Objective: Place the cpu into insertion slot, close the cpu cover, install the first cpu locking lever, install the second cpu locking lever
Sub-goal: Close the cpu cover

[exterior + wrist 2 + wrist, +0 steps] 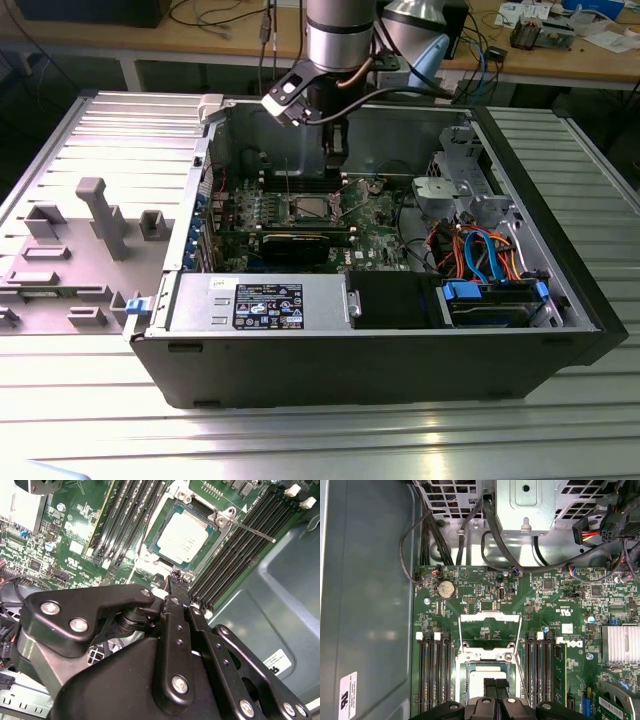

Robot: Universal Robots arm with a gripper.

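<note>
**A:** Nearest first: what is the tool [176, 579] doing?

**B:** Its two black metal fingers are pressed together at the tips, with nothing between them. It hangs low inside the case, tips just over one edge of the insertion slot [468, 675].

**A:** And the cpu [186, 534]?

**B:** It is seated flat in the slot. It's a small square with a dull silver top and a thin green border, dark rim around it. The tool is right beside it, above, and I see no contact.

**A:** The cpu cover [470, 615]?

**B:** It is swung open. It's a thin grey metal frame with a big square window, lying just past the slot on the same side as the tool. I'd judge that direction to be what matters, from the chip to the tool and the cover.

**A:** Levers?

**B:** One thin wire lever [250, 532] juts free beside the slot, unlatched, over the long black memory slots [235, 550].

**A:** Farther out?

**B:** The green motherboard [550, 610], then cables, all inside the dark case [400, 365] on the ribbed metal table [320, 440].
</note>
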